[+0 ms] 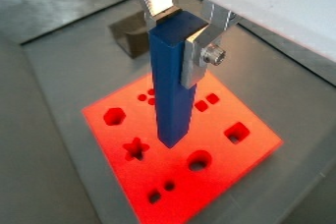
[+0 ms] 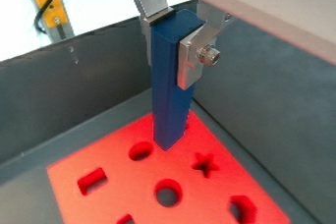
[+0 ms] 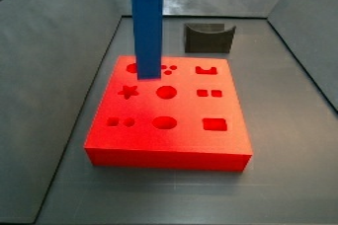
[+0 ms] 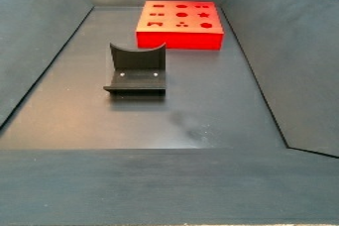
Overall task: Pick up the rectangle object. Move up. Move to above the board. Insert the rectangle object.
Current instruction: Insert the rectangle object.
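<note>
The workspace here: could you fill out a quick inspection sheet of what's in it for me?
Surface: dark grey floor, walled tray.
Job's things: blue rectangle object upright, lower end in the air above the red board.
Clutter: dark grey U-shaped block, apart from the board.
Grippers: pincer above the board, shut on the bar's upper end.
Cables: a black one by the yellow frame.
Surroundings: yellow frame beyond the wall.

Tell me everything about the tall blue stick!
The rectangle object is a plain, smooth blue bar with flat sides and square edges. It stands upright, and the gripper pinches its top between silver fingers. Its bottom end hangs in the air above the red-orange board, clear of the holes.
</note>
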